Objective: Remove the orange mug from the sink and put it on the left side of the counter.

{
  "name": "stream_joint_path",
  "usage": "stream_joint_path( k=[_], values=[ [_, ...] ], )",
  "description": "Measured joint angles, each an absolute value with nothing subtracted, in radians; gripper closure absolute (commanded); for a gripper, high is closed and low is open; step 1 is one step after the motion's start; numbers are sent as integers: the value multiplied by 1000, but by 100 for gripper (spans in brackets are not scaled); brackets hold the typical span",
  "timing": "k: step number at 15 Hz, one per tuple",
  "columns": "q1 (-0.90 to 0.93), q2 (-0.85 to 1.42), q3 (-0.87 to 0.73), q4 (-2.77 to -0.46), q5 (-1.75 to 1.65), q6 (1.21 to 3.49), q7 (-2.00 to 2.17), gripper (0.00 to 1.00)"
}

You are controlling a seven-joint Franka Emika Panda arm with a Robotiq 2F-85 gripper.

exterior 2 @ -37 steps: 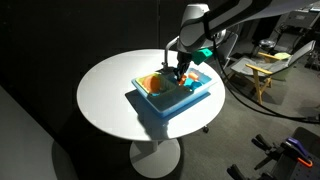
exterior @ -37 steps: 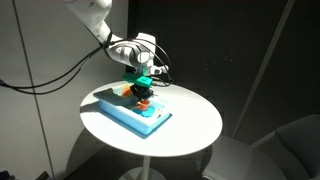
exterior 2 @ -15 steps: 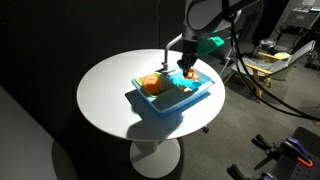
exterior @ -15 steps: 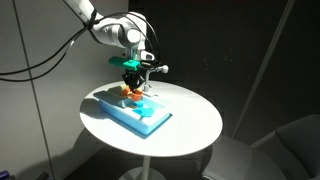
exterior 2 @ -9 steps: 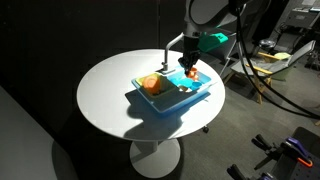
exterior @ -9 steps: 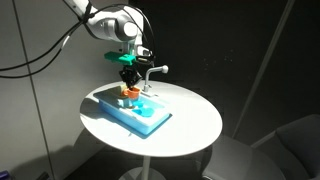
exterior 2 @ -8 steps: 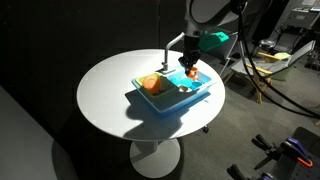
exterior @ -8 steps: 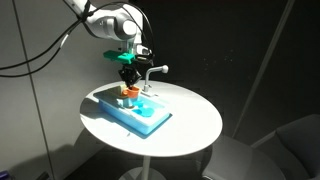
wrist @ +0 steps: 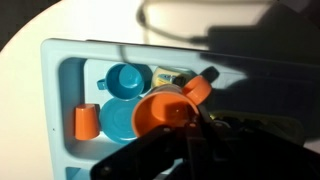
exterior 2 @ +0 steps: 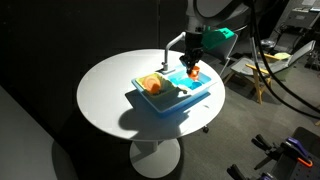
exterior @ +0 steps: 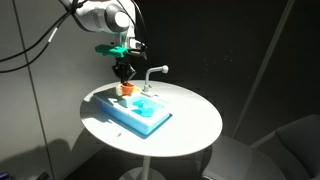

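The orange mug (wrist: 150, 115) hangs in my gripper (wrist: 180, 118), whose fingers are shut on its rim next to the handle. In both exterior views the mug (exterior: 126, 90) (exterior 2: 192, 72) is well above the middle of the blue counter (exterior: 150, 122) (exterior 2: 166, 106), away from the grey-white faucet (exterior: 151, 74). The gripper (exterior: 122, 74) (exterior 2: 193, 62) points straight down over it. The light-blue sink (wrist: 72, 88) lies below in the wrist view.
The sink holds a blue cup (wrist: 125, 78), a blue plate (wrist: 118, 120) and a small orange cup (wrist: 86, 122). A paler yellow-orange item (exterior 2: 150, 84) sits at one end of the unit. The unit stands on a round white table (exterior: 190, 125) (exterior 2: 100, 95).
The arm has carried the orange mug out from over the sink basin away from the faucet and lifted it a little. The gripper has stayed shut.
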State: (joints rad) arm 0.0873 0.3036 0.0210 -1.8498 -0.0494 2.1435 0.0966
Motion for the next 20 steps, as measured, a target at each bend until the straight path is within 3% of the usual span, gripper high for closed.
stream_joint_path(
  k=[20],
  values=[
    [164, 323, 76, -1919, -194, 2191, 28, 99]
  ],
)
